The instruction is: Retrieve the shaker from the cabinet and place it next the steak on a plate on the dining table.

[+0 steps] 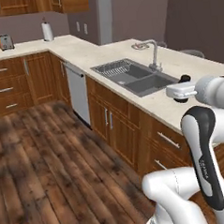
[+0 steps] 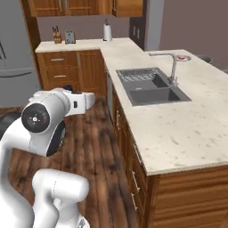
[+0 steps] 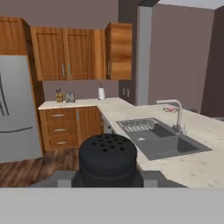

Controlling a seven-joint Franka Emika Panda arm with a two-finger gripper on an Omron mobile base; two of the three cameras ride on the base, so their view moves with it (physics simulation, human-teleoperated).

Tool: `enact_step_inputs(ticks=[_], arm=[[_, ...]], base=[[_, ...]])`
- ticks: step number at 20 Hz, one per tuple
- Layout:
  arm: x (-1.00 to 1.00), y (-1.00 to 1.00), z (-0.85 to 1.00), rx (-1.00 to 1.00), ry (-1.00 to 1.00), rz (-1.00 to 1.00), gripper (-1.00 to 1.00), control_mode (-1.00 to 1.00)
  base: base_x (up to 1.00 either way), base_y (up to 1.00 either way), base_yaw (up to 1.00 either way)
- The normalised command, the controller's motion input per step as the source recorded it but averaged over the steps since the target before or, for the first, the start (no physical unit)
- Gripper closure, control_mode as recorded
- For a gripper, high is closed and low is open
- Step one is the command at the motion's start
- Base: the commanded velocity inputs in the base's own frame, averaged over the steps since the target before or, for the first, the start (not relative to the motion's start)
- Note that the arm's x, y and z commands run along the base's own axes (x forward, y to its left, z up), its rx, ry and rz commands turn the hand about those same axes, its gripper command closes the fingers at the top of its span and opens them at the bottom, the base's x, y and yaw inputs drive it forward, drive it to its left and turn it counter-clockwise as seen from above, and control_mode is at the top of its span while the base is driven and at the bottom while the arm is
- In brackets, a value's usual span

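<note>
1. Shaker, small black cylinder with perforated top (image 3: 108, 158), is pinched in the gripper (image 3: 108, 177), near the beige speckled dining table (image 2: 178, 129).
2. Carry upright past the grey sink (image 2: 153, 89) toward the plate (image 2: 182, 57); looks far off.
3. Release beside the steak, not on it.

Only one piece of lettering shows — small pale characters running along the arm's dark joint cover (image 1: 205, 170) in the left base view — too small and blurred to read.
</note>
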Motion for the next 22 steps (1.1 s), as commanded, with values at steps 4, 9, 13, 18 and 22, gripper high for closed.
enact_step_inputs(ticks=[4,9,13,18,22], arm=[[0.00,0.00,0.00,0.00,0.00,0.00,1.00,1.00],[0.00,0.00,0.00,0.00,0.00,0.00,1.00,1.00],[0.00,0.00,0.00,0.00,0.00,0.00,1.00,1.00],[0.00,0.00,0.00,0.00,0.00,0.00,1.00,1.00],[0.00,0.00,0.00,0.00,0.00,0.00,1.00,1.00]], base=[[-1.00,-1.00,0.40],[-1.00,-1.00,0.39],[-0.87,-1.00,0.31],[-0.39,-1.00,0.21],[-0.04,-1.00,0.11]])
